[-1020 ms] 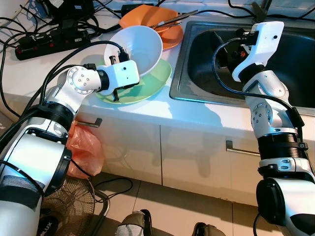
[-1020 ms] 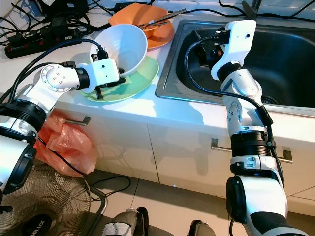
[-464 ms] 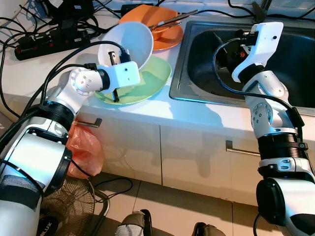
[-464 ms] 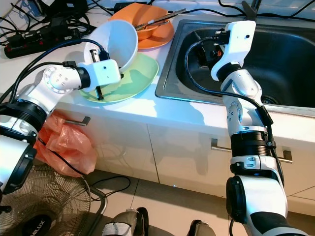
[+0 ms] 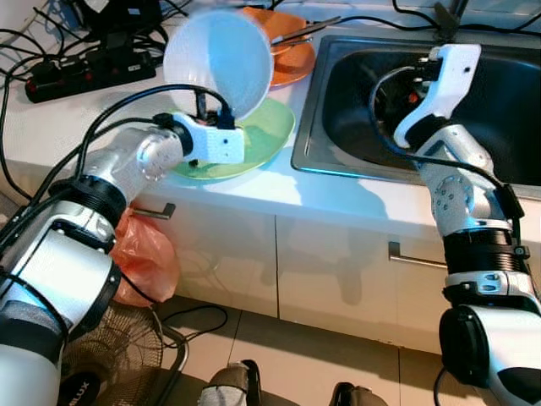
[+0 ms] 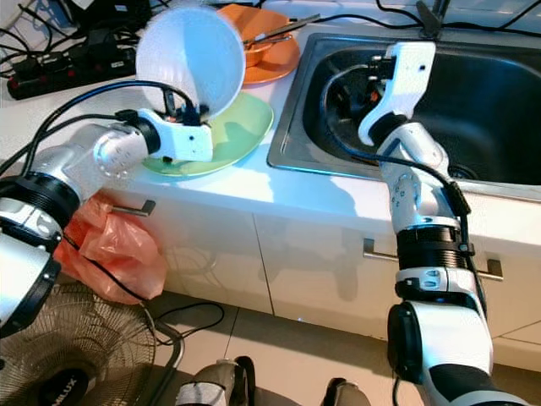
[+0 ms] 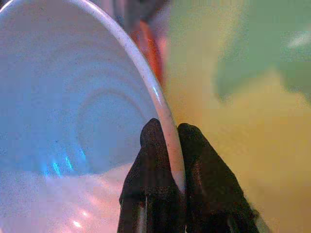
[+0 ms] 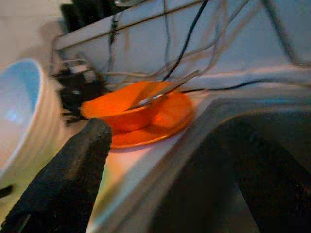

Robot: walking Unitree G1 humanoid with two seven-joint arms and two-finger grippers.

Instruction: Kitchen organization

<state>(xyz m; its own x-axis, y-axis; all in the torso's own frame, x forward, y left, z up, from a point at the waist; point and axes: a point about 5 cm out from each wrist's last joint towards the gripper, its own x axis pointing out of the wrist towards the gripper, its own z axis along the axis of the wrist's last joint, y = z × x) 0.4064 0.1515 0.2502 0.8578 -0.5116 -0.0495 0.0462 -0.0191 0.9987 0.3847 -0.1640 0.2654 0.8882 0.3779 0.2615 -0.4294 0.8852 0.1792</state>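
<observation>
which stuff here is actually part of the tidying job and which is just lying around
In the job: white bowl, pinched at its rim by the left gripper; green plate; orange dishes; sink.

Lying about: power strip and cables, orange bag, fan.

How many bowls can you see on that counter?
2. A white bowl is held tilted in the left gripper above the green plate. An orange bowl sits on an orange plate behind, beside the sink.
</observation>
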